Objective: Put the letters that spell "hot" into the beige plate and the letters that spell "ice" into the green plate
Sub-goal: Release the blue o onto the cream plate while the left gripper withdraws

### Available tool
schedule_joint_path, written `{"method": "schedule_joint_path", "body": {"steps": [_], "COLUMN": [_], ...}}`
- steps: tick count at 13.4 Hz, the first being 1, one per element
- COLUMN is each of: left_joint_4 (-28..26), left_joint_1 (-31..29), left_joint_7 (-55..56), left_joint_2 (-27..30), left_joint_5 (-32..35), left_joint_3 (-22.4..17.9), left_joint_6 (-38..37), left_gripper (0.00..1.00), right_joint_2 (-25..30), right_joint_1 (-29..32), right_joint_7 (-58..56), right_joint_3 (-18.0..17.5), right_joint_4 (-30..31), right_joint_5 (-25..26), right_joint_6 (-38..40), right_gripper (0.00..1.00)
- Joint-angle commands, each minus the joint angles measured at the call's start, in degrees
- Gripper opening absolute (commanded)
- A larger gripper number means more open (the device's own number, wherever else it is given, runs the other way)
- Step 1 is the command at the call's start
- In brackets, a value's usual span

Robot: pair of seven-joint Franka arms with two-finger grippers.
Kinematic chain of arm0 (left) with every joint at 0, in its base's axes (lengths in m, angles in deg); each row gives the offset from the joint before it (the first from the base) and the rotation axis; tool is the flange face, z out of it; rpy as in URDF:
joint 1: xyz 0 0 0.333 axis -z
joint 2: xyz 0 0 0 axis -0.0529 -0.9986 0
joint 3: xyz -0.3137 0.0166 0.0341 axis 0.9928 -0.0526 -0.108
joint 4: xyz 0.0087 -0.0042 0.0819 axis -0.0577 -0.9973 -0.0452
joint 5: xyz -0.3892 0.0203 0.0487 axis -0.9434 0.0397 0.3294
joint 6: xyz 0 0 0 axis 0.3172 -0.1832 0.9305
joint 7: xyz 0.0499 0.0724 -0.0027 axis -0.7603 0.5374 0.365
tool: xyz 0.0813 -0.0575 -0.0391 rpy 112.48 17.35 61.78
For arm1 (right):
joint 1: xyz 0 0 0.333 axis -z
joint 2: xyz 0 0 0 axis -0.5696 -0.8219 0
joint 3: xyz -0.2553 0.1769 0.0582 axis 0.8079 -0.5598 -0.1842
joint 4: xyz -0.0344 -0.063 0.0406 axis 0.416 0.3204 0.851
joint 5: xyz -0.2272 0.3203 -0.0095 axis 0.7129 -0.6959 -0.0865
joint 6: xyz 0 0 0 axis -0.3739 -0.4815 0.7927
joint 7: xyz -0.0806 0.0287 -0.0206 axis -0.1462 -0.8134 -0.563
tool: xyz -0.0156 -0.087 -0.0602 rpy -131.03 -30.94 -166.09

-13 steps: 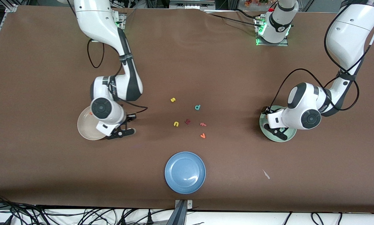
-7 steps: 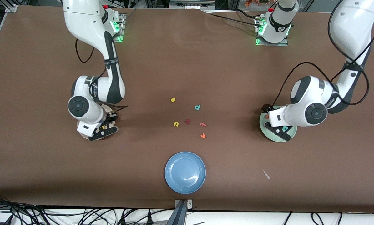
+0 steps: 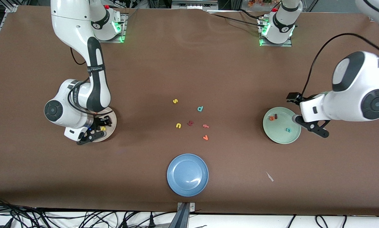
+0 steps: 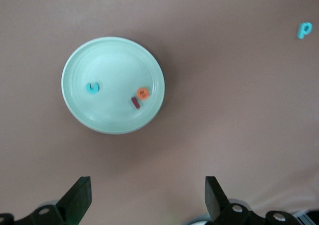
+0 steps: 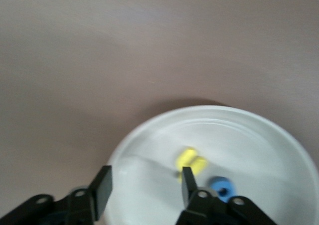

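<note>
The beige plate (image 3: 111,119) lies at the right arm's end of the table, partly covered by the arm. A yellow "h" (image 5: 192,161) (image 3: 103,128) and a blue "o" (image 5: 222,187) lie in it. My right gripper (image 3: 96,129) (image 5: 144,185) hangs low over this plate, open, nothing between its fingers. The green plate (image 3: 281,136) (image 4: 113,50) holds a teal "c" (image 4: 92,88) (image 3: 288,129), an orange "e" (image 4: 143,93) (image 3: 272,118) and a dark red "i" (image 4: 134,102) (image 3: 275,116). My left gripper (image 3: 311,126) (image 4: 147,197) is raised beside that plate, open and empty.
Loose letters lie mid-table: yellow "s" (image 3: 175,101), teal "d" (image 3: 200,109), yellow "u" (image 3: 178,125), a dark red letter (image 3: 190,123), salmon "t" (image 3: 205,126), an orange one (image 3: 205,137). A blue plate (image 3: 187,186) sits nearer the camera. A white scrap (image 3: 269,176) lies toward the left arm's end.
My right gripper moved over the beige plate and opened, leaving the yellow "h" in it. My left gripper rose and drew off the green plate toward its own end.
</note>
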Motion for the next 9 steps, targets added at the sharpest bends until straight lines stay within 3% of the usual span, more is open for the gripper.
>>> {"method": "schedule_joint_path", "body": {"steps": [1, 3, 4, 6, 7, 9], "left_joint_4": [2.9, 2.0, 2.0, 1.6, 0.0, -5.2], "left_joint_1": [0.2, 1.6, 3.3, 12.3, 15.1, 15.9], "left_joint_7": [0.0, 0.1, -0.5, -0.6, -0.6, 0.2], "left_joint_2": [1.5, 5.0, 6.3, 9.9, 11.4, 16.2], "left_joint_5": [-0.9, -0.9, -1.2, -3.9, -4.0, -3.9], "left_joint_3": [0.1, -0.6, -3.1, -15.7, -19.4, -21.7], "left_joint_6": [-4.4, -4.4, -3.9, 1.3, 4.1, 11.4], "left_gripper": [1.0, 1.0, 1.0, 1.0, 1.0, 1.0], "right_joint_2": [1.3, 1.2, 1.2, 1.3, 1.3, 1.3], "right_joint_1": [0.9, 0.9, 0.8, 0.6, 0.5, 0.4], "right_joint_7": [7.7, 13.5, 14.3, 14.4, 14.4, 14.4], "right_joint_3": [-0.1, -0.1, -0.1, -0.1, -0.1, -0.1], "right_joint_4": [-6.1, -8.1, -8.4, -8.6, -8.6, -8.9], "right_joint_5": [-1.3, -0.5, -0.5, -0.5, -0.5, -0.5], "right_joint_6": [8.7, 10.6, 11.1, 11.7, 11.7, 12.6], "right_gripper": [1.0, 1.0, 1.0, 1.0, 1.0, 1.0]}}
